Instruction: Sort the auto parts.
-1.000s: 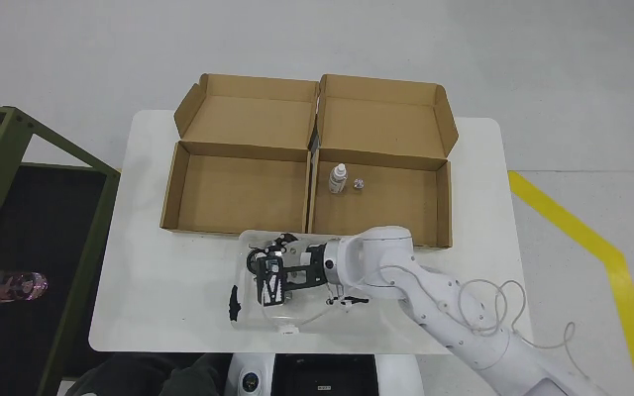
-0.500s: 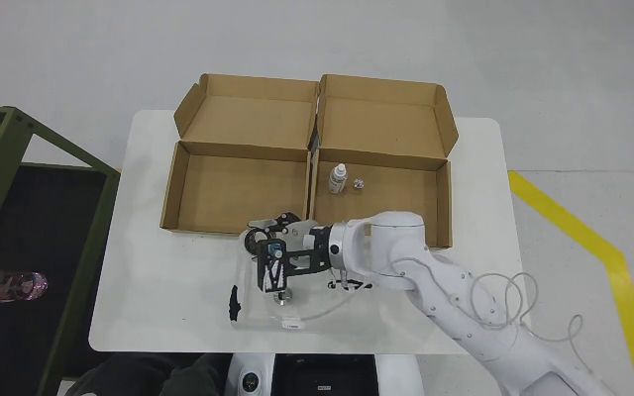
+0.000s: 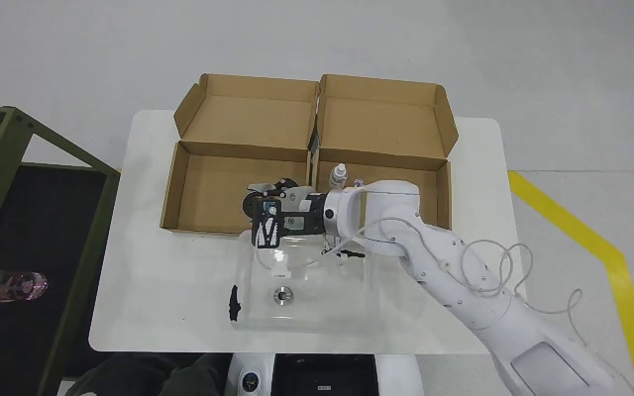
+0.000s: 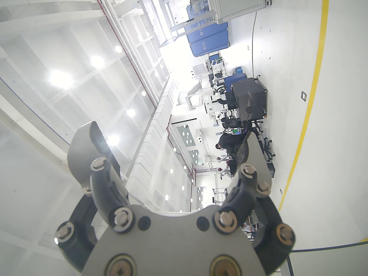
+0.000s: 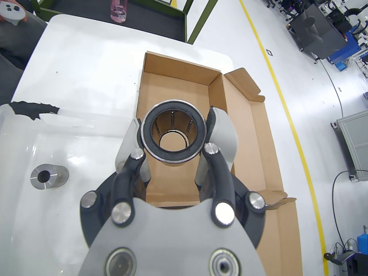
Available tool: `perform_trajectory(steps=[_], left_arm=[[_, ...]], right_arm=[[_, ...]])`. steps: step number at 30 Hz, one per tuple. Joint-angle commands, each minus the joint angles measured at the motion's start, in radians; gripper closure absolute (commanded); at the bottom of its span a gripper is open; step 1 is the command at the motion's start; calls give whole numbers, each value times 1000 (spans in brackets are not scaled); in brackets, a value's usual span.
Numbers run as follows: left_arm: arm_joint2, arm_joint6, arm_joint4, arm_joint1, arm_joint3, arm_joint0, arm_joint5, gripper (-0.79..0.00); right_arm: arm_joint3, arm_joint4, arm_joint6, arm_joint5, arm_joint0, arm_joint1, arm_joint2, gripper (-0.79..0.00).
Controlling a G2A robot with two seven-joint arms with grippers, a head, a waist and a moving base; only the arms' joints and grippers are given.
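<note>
Left gripper (image 4: 169,139) aimed up at the hall ceiling; fingers spread, nothing between them. Clear tray (image 3: 327,312) sits at the near edge of the counter (image 3: 158,287); steel sleeve (image 3: 285,295) inside it, hole up. At the tray's far rim: right gripper (image 5: 174,122), fingers pinching a black-rimmed bearing (image 5: 174,107) by its sides, held off the counter. Just beyond the tray, left cardboard box (image 3: 223,193), its near wall under the bearing. Beyond the tray's far right corner, right cardboard box (image 3: 406,198), small white bottle (image 3: 340,175) inside.
</note>
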Motion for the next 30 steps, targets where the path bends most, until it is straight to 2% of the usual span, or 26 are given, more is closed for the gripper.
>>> perform_trajectory(steps=[1, 30], left_arm=[[0, 0, 0, 0, 0, 0, 0, -785], [0, 0, 0, 0, 0, 0, 0, -785]], right_arm=[[31, 1, -4, 10, 13, -6, -8, 0], [424, -36, -41, 133, 164, -108, -113, 0]])
